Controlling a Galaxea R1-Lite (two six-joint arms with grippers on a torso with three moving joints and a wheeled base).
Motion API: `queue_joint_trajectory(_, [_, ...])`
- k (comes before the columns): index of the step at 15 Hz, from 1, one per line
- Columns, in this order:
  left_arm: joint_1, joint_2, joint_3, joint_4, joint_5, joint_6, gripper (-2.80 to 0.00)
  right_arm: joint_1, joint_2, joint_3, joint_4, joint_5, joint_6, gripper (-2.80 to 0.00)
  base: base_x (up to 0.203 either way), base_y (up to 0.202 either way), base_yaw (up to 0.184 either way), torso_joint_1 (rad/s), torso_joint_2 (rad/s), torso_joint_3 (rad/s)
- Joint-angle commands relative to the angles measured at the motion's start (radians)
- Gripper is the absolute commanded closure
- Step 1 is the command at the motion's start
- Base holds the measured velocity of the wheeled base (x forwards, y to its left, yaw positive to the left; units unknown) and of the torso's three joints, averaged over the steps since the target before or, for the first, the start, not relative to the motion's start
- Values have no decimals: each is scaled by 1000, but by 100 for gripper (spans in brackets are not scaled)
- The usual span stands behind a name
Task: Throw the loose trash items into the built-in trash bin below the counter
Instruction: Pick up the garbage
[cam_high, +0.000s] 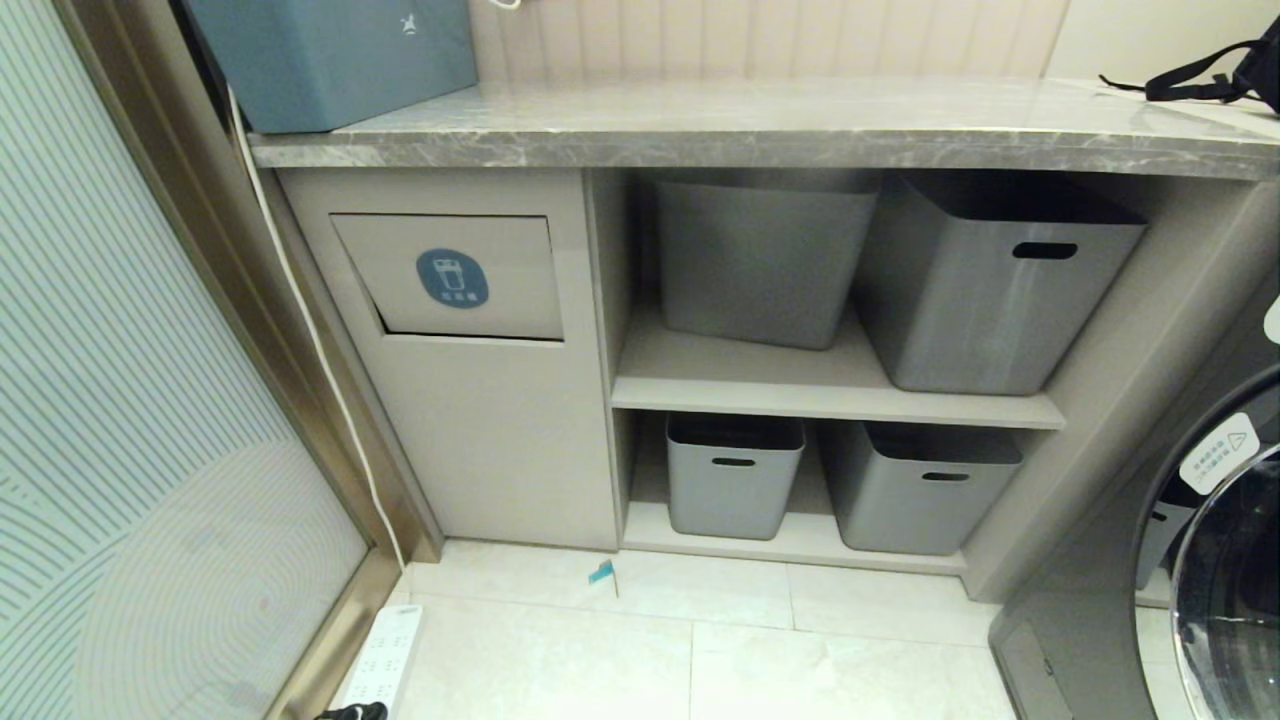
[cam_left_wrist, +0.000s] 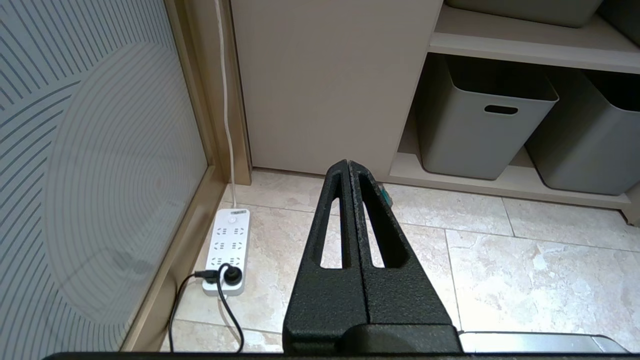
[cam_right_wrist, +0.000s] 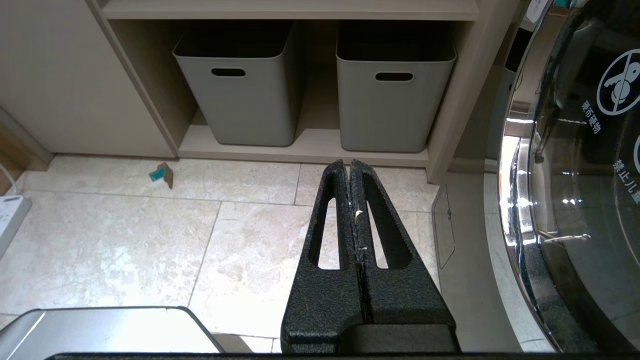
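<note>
Lying on the pale stone-look floor tiles (cam_high: 700, 660), one trash scrap (cam_high: 601, 573): a small crumpled bit of tan cardboard with turquoise paper, just in front of the cabinet's foot, near the corner of the lower shelf. Above it, the built-in trash bin (cam_high: 455, 278): a smooth beige rectangular flap with a round blue sticker, under the grey veined counter (cam_high: 760, 125). Four matte grey tubs (cam_high: 735, 490) with slot handles fill the shelves beside it.

Left gripper (cam_left_wrist: 348, 165): black, grainy-textured fingers pressed together, empty, above the floor; the scrap peeks out just past their tips. Right gripper (cam_right_wrist: 348, 164): likewise clenched and empty, scrap (cam_right_wrist: 161, 173) well apart, off toward the cabinet panel. White power strip (cam_left_wrist: 228, 250) by the glass door.
</note>
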Motion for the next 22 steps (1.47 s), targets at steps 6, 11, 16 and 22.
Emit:
queue_joint_trajectory(6, [0, 2, 3, 0, 1, -2, 0, 0, 2, 0, 1, 0, 0, 0, 0, 0, 0, 0, 0, 0])
queue_joint_trajectory(11, [0, 2, 3, 0, 1, 0, 0, 2, 2, 0, 1, 0, 0, 0, 0, 0, 0, 0, 0, 0])
queue_joint_trajectory(16, [0, 2, 3, 0, 1, 0, 0, 0, 2, 0, 1, 0, 0, 0, 0, 0, 0, 0, 1, -58])
queue_joint_trajectory(22, [0, 2, 3, -2, 1, 1, 0, 1, 2, 0, 1, 0, -1, 0, 0, 0, 0, 2, 1, -195])
